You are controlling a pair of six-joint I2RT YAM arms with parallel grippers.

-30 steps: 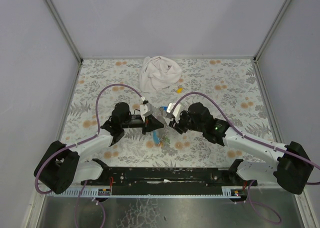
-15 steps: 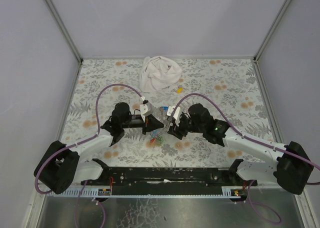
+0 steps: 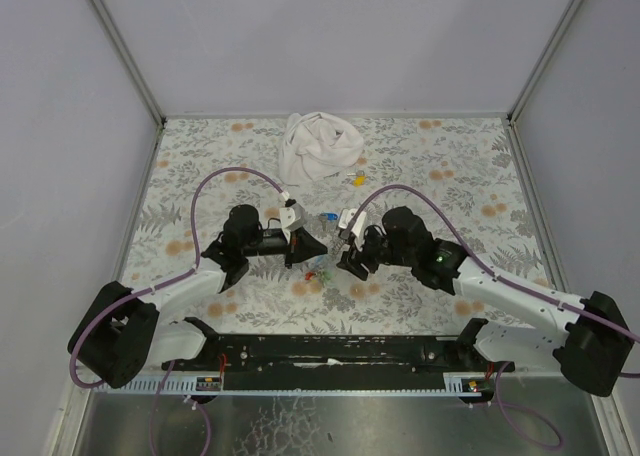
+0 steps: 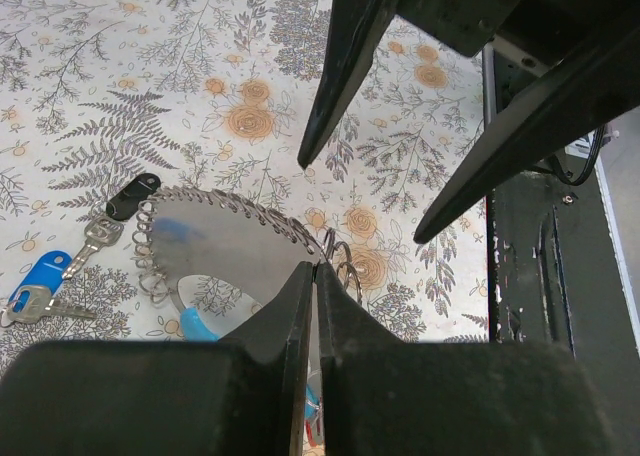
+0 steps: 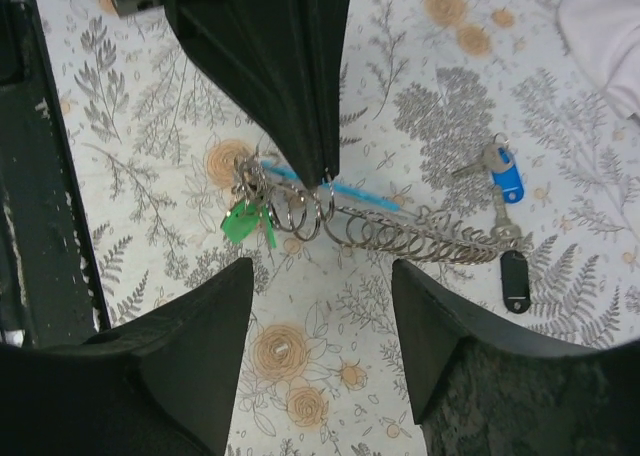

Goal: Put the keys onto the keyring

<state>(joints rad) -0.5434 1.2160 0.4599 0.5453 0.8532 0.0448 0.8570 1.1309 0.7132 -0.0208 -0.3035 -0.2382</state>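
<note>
The keyring [image 5: 305,216] lies near the middle of the desk [image 3: 450,176] between the two arms, a row of thin wire loops running along a grey strap [image 4: 225,246] with a blue inner side. The left gripper [image 5: 325,176] is pressed together and pinches the keyring at the loops. The right wrist view shows a green-capped key [image 5: 240,221] hanging at the loops just beside that pinch. The left wrist view hides it behind the fingers. Both wrist views show the blue-capped key [image 5: 507,173] and a black fob [image 5: 513,279] at the strap's far end. The right gripper [image 4: 362,200] stands spread just beside the keyring, apart from it and holding nothing. The top view and the right wrist view show the white cloth [image 3: 318,148] at the far edge.
</note>
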